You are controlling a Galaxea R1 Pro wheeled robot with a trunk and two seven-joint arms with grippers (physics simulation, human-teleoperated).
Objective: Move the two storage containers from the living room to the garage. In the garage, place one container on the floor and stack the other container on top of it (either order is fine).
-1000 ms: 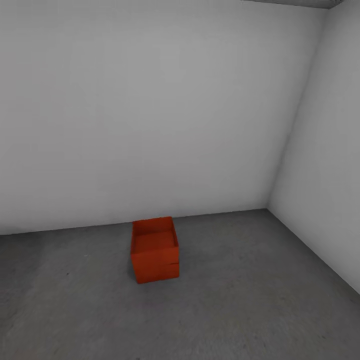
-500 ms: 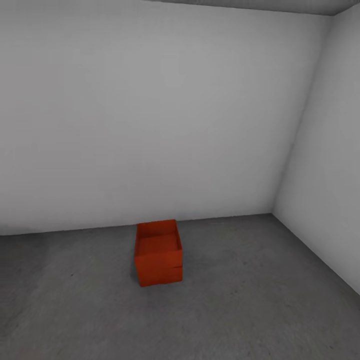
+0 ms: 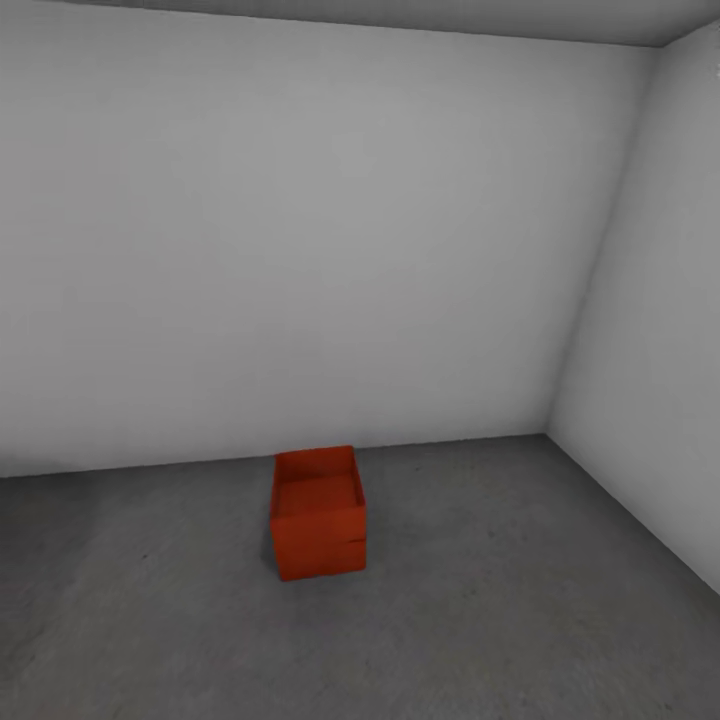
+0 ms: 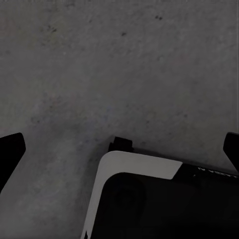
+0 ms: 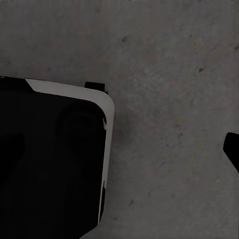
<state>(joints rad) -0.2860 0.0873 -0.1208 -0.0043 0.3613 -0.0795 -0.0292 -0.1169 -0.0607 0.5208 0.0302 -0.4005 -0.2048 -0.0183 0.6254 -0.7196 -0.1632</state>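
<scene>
Grippers spread wide, containers stacked in the garage.
We see our left gripper [image 4: 119,144] parted and empty over the floor [image 3: 500,620]; of our right gripper [image 5: 149,149] one fingertip [image 5: 232,149] shows, seemingly parted too. Two storage containers [image 3: 318,515] sit stacked near the wall [image 3: 300,250].

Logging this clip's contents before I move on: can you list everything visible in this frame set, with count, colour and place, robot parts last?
Orange-red rectangular open-top storage containers: a seam across the front face suggests two, one stacked on the other; orange-red; on the floor near the back wall, slightly left of centre in the head view.
Rough mottled concrete floor: one, dark grey; across the lower head view and under both wrist cameras.
Plain walls: two, grey-white; one behind the containers, one at the right, meeting in a corner.
Robot base: black with a white rounded edge, low in both wrist views.
Left gripper fingers: two, black tips, spread wide over bare floor, holding nothing.
Right gripper fingers: one black tip at the picture's edge.
</scene>
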